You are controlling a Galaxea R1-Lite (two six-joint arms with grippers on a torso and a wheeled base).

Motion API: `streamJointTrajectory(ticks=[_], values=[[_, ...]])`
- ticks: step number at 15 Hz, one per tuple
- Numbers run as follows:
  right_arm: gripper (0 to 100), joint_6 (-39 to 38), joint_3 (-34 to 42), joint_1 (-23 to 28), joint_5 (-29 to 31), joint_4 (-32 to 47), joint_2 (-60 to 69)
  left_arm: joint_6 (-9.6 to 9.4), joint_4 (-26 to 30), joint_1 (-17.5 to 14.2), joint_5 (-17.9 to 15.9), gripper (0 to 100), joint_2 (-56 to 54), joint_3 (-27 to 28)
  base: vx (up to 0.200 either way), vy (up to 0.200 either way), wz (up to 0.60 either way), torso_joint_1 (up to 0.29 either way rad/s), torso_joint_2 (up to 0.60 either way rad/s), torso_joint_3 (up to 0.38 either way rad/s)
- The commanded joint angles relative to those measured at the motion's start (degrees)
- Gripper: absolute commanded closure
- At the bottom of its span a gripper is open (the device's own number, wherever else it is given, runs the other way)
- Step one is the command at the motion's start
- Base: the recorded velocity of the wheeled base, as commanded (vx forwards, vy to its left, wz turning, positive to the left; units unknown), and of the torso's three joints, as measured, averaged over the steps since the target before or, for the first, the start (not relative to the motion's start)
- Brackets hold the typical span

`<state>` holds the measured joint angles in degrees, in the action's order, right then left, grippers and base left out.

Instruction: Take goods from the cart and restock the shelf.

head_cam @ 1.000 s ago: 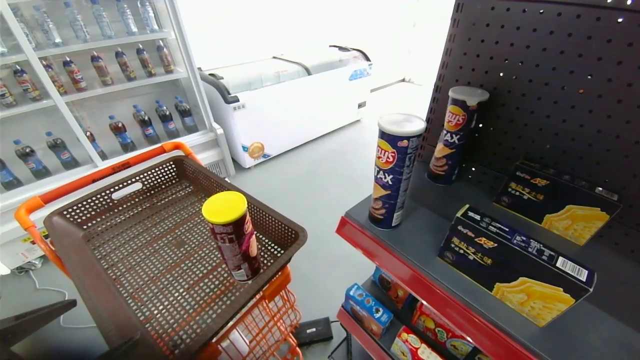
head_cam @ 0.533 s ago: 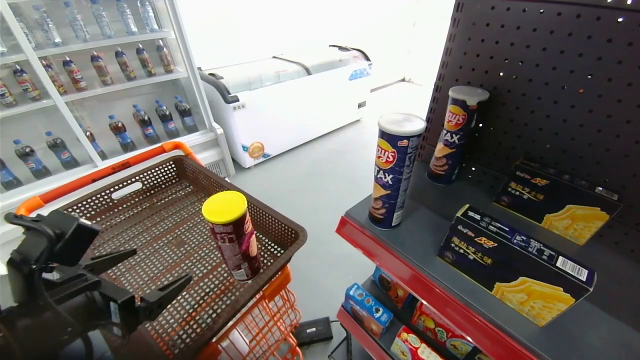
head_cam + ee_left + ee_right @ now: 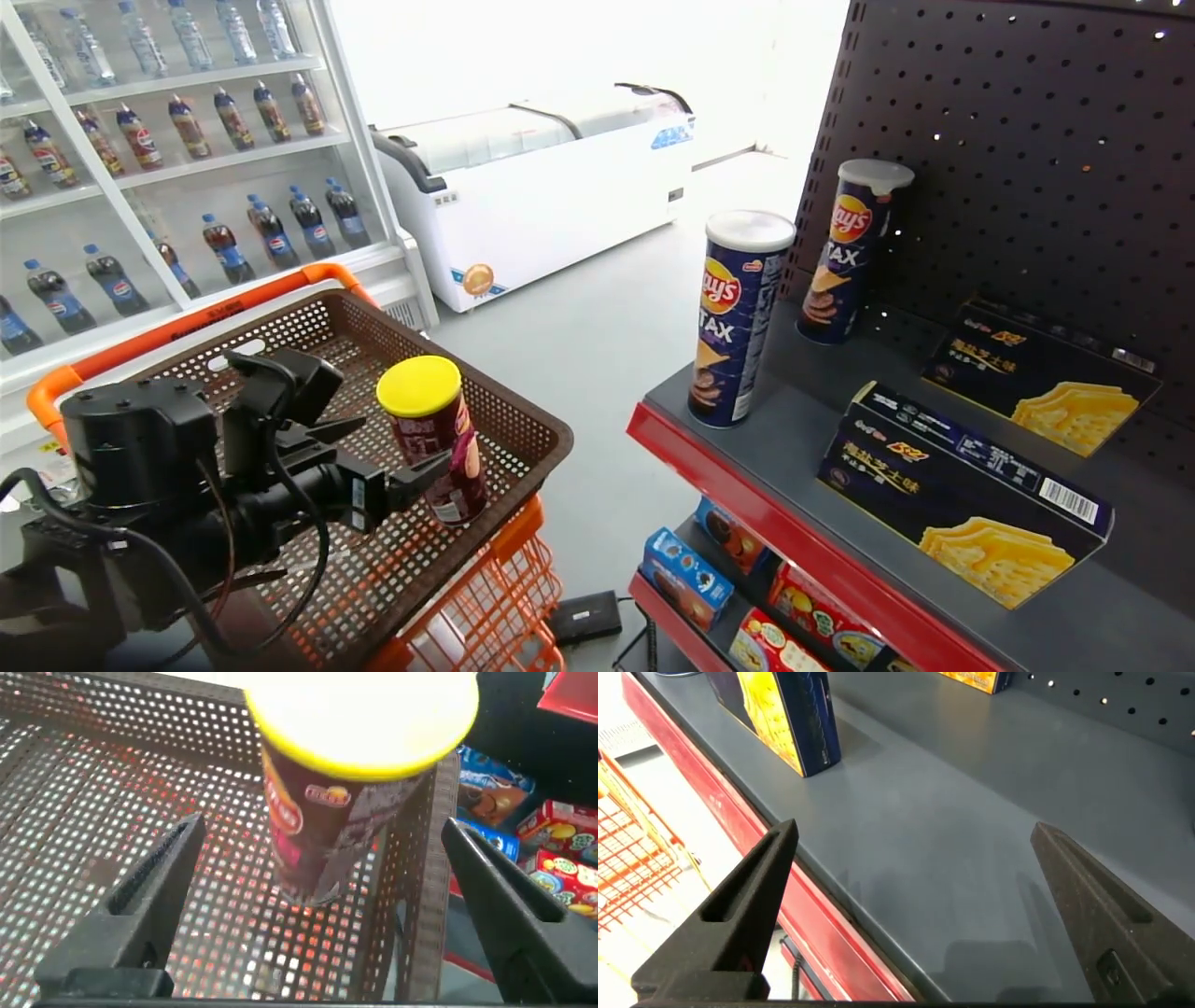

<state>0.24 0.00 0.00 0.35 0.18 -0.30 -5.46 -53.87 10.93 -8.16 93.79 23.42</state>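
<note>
Left claw (image 3: 400, 444) is spread wide, upright yellow-lidded can (image 3: 437, 446) sits at its 3 o'clock, maybe already between the fingers.

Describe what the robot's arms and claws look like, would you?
The left arm is matte black, with a bulky round joint and thin black cables looping beside it. The left gripper and right gripper each have two black, wedge-shaped fingers tapering to blunt tips.

We have brought our left gripper (image 3: 401, 441) up from the lower corner and across the brown basket (image 3: 509, 425). Its spread fingers now sit either side of the yellow-lidded can (image 3: 443, 425).
</note>
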Motion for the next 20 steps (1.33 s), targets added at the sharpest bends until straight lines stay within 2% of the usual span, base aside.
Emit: streamJointTrajectory(ticks=[1,4,11,12,17,18,19,20], values=[[0,0.02,0.00,0.00,0.00,-0.01,-0.05,0.01,-1.68,1.11,-0.02,0,5.52,0.66,0.000,0.000,0.00,0.000,0.00,0.000],[0,0.02,0.00,0.00,0.00,-0.01,-0.05,0.10,-8.36,2.07,-0.02,0,11.23,1.63,0.000,0.000,0.00,0.000,0.00,0.000],[0,0.02,0.00,0.00,0.00,-0.01,-0.05,0.01,-14.33,1.81,-0.02,0,15.81,1.28,0.000,0.000,0.00,0.000,0.00,0.000],[0,0.02,0.00,0.00,0.00,-0.01,-0.05,0.01,-14.68,1.63,-0.02,100,15.98,1.28,0.000,0.000,0.00,0.000,0.00,0.000],[0,0.02,0.00,0.00,0.00,-0.01,-0.05,-0.95,-14.86,1.81,0.25,100,14.93,1.54,0.000,0.000,0.00,0.000,0.00,0.000],[0,0.02,0.00,0.00,0.00,-0.01,-0.05,-3.77,-13.72,2.07,-0.11,100,11.23,1.98,0.000,0.000,0.00,0.000,0.00,0.000],[0,0.02,0.00,0.00,0.00,-0.01,-0.05,-5.00,-11.78,2.25,-0.72,100,8.07,2.77,0.000,0.000,0.00,0.000,0.00,0.000],[0,0.02,-0.09,0.00,0.00,-0.01,-0.05,-5.09,-7.74,2.95,-1.42,100,4.99,4.71,0.000,0.000,0.00,0.000,0.00,0.000]])
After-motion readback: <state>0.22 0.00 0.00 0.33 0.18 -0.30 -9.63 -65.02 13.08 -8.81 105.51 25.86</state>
